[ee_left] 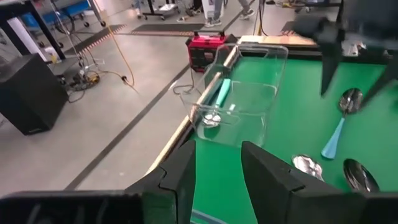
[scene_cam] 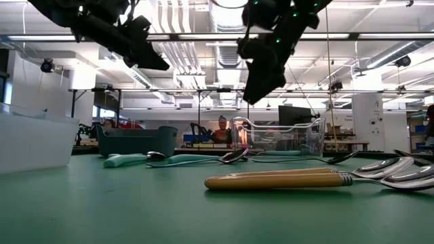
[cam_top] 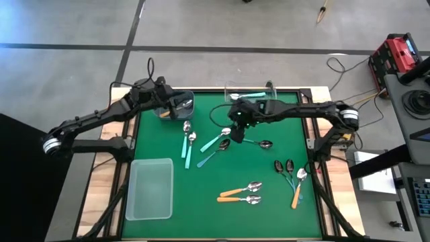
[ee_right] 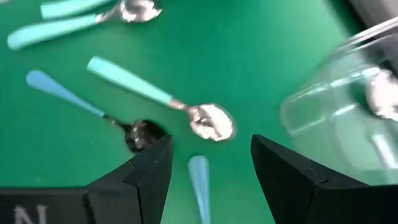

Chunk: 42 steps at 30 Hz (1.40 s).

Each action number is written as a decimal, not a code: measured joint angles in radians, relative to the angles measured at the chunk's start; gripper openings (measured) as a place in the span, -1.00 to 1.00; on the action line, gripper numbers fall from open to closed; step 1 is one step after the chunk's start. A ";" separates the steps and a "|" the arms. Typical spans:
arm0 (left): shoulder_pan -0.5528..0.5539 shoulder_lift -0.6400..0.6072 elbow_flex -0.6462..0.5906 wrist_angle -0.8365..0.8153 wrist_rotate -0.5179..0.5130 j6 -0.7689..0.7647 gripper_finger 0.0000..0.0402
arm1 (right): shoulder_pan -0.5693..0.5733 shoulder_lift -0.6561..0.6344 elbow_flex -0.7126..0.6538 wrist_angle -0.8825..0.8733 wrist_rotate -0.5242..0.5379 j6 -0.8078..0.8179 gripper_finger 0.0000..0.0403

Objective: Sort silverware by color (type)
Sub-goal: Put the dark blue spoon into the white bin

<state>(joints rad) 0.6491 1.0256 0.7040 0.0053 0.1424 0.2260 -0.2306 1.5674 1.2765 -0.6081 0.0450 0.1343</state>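
Spoons lie flat on the green table: two teal-handled ones, a teal one beside a blue-handled dark one, an orange pair, and dark ones with an orange one. A teal spoon lies inside the clear container. My right gripper hangs open above the middle spoons, touching none. My left gripper is open and empty, raised over the dark bin.
A frosted empty tray stands at the near left. The dark bin and the clear container stand along the far edge. More dark spoons lie right of the middle. Open green surface lies between the tray and the orange pair.
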 joint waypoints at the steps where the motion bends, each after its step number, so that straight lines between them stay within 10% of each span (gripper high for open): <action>1: 0.000 0.000 0.000 0.000 -0.001 0.000 -0.45 | 0.002 0.018 0.012 -0.017 -0.008 -0.002 0.03; 42: 0.001 -0.006 0.001 0.031 -0.004 0.080 -0.45 | 0.037 0.122 -0.094 -0.331 -0.027 -0.115 0.03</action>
<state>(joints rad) 0.6498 1.0201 0.7053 0.0366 0.1379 0.3063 -0.1940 1.6890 1.1823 -0.9389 0.0177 0.0194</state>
